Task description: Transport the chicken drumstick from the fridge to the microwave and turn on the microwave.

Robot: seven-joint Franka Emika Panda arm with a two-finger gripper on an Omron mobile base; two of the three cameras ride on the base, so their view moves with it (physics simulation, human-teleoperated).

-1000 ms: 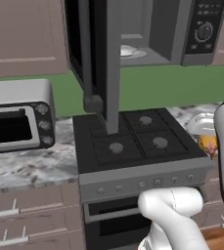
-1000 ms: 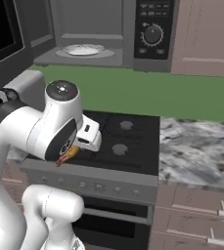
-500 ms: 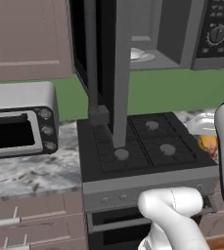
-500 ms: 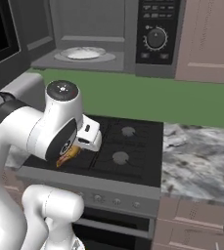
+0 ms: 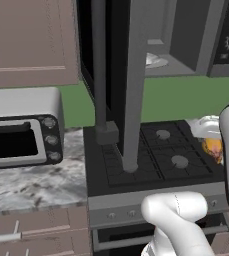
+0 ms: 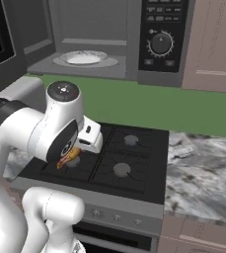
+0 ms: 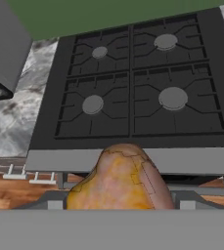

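The chicken drumstick (image 7: 121, 183), golden-orange and lumpy, is held in my gripper (image 6: 75, 153), which is shut on it in front of the stove. From the left base view the drumstick (image 5: 213, 148) shows beside my forearm, and from the right base view the drumstick (image 6: 68, 158) peeks out under the white hand. The microwave (image 6: 109, 37) hangs above the stove with its door (image 5: 113, 75) swung open. A white plate (image 6: 82, 58) lies inside it. Its black control strip (image 6: 161, 42) carries a dial. The drumstick sits between my fingertips. The fridge is out of view.
A black four-burner stove (image 7: 133, 78) lies ahead of the gripper. A silver toaster oven (image 5: 21, 135) stands on the marble counter (image 5: 31, 185) to the stove's left. More marble counter (image 6: 203, 168) runs to the right. The open microwave door hangs down in front of the stove's left half.
The whole scene has shifted and grown in both base views, so the base has driven closer to the stove and microwave. The arm keeps its pose with the drumstick held.
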